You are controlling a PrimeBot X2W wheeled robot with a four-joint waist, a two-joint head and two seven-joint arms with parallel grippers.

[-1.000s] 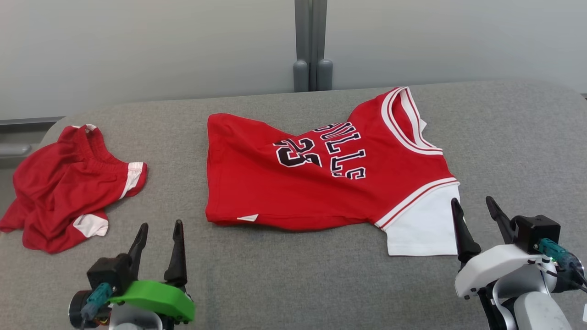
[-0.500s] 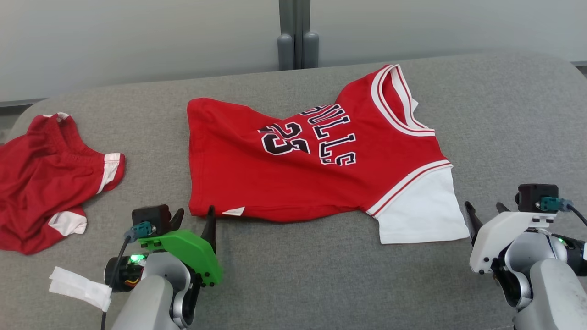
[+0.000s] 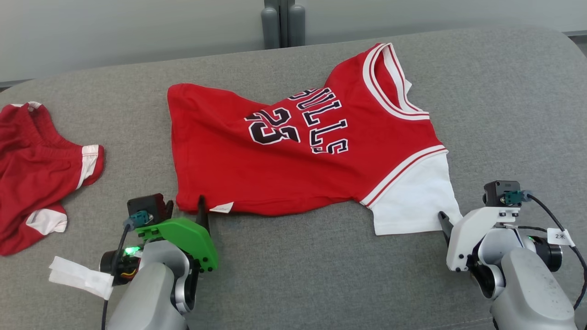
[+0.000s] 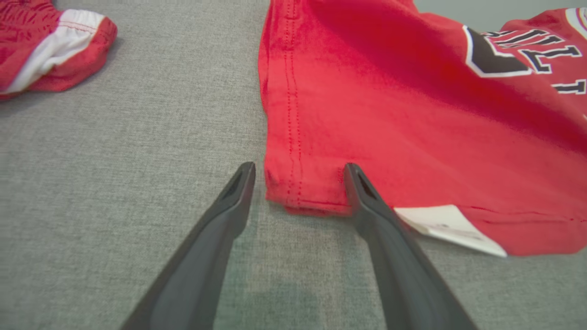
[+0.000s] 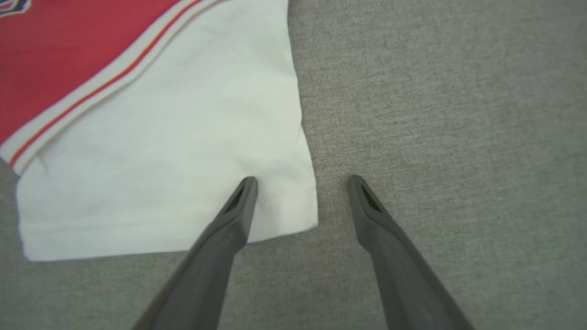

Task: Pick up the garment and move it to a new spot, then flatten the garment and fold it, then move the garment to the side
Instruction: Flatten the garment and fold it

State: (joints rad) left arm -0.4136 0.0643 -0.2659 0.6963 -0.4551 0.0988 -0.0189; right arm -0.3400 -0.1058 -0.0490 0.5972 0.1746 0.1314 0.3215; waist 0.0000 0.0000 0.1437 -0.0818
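The garment is a red jersey with dark lettering and a white sleeve, lying spread on the grey padded surface. My left gripper is open and low at the jersey's near left hem corner. In the left wrist view the hem corner lies between the open fingers of the left gripper, beside a white label. My right gripper is open at the white sleeve's near right corner. In the right wrist view the right gripper straddles the edge of the sleeve.
Crumpled red shorts with white trim lie at the far left, also in the left wrist view's upper left. A pale wall with a grey post stands behind the surface. Bare grey padding stretches to the right of the sleeve.
The head camera has tilted down, shifting the whole picture. Both grippers have come forward and lowered to the jersey's near edge, the left to the hem corner, the right to the sleeve corner, both staying open.
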